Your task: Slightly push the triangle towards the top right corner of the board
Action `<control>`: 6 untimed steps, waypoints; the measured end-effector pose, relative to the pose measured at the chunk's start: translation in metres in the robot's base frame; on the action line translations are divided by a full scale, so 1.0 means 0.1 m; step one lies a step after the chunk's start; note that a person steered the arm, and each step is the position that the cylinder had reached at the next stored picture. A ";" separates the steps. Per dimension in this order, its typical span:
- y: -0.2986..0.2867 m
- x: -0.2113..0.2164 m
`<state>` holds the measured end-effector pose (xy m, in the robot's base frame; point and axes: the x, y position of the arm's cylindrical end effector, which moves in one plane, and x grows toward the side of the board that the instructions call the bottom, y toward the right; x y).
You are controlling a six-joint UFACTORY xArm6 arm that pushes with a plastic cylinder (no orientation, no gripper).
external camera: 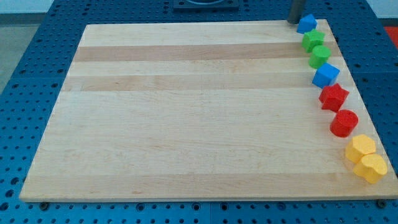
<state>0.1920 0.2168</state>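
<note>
A blue triangle block (306, 23) lies at the board's top right corner. My tip (293, 22) stands just to the triangle's left, at the board's top edge, very close to it or touching it. Only the lowest part of the dark rod shows, at the view's top. Below the triangle, a line of blocks runs down the board's right edge.
Down the right edge of the wooden board (186, 112) lie a green star (313, 40), a green round block (319, 56), a blue cube (325, 75), a red star (334, 97), a red round block (344, 122) and two yellow blocks (360, 148) (370, 167). A blue pegboard surrounds the board.
</note>
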 end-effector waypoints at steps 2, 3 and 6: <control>0.11 0.00; 0.17 0.00; 0.59 -0.01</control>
